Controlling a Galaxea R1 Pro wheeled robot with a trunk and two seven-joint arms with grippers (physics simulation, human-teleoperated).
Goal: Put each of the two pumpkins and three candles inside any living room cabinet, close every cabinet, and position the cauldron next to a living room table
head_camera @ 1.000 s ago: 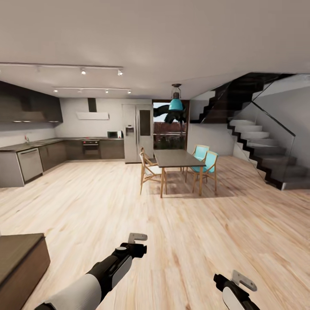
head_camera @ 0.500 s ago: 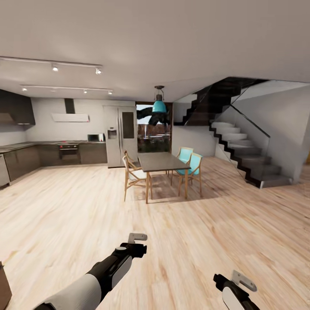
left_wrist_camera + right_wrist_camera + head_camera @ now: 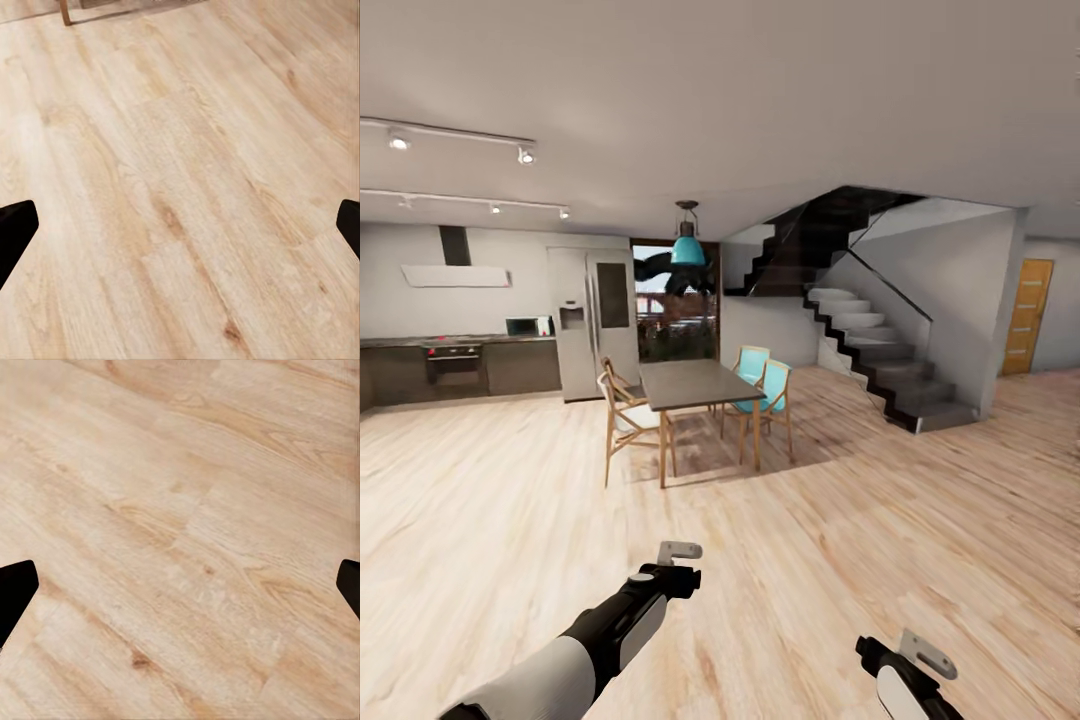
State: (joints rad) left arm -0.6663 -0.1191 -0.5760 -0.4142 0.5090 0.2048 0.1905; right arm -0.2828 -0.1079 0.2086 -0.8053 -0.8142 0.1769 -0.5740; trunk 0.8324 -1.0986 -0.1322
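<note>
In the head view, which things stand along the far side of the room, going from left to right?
Oven → fridge → dining table with chairs → stairs → orange door.

The head view has swung right; the dining table (image 3: 697, 384) sits further left, an orange door (image 3: 1026, 316) newly visible.
</note>
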